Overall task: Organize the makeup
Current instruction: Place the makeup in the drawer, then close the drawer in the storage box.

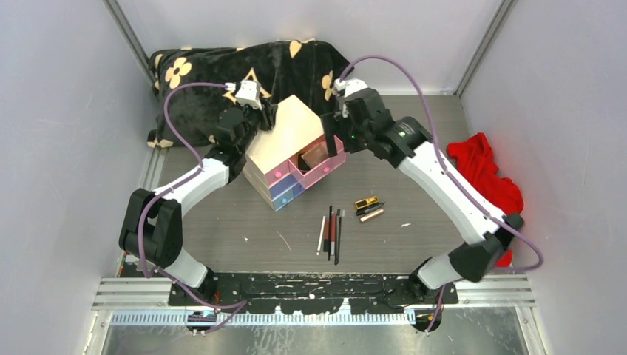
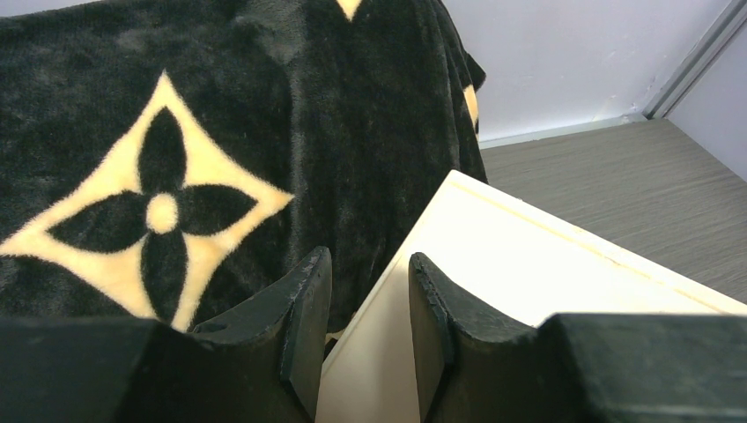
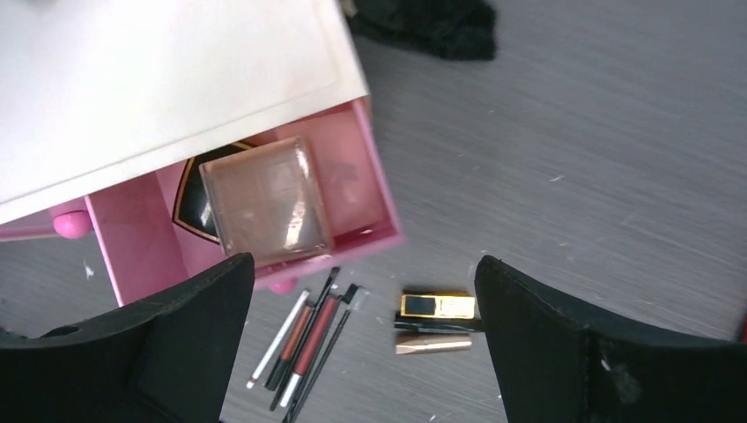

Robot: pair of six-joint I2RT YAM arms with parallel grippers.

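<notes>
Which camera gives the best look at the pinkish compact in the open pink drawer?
The right wrist view: it looks down on the pinkish compact, large and clear. The top external view shows it tiny. The left wrist view misses it.

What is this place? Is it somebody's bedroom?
Probably not a bedroom. It looks like a robot test booth: plain white walls, a left arm and a right arm bolted to a metal rail, and makeup laid out on a grey table beside a drawer box.
</notes>
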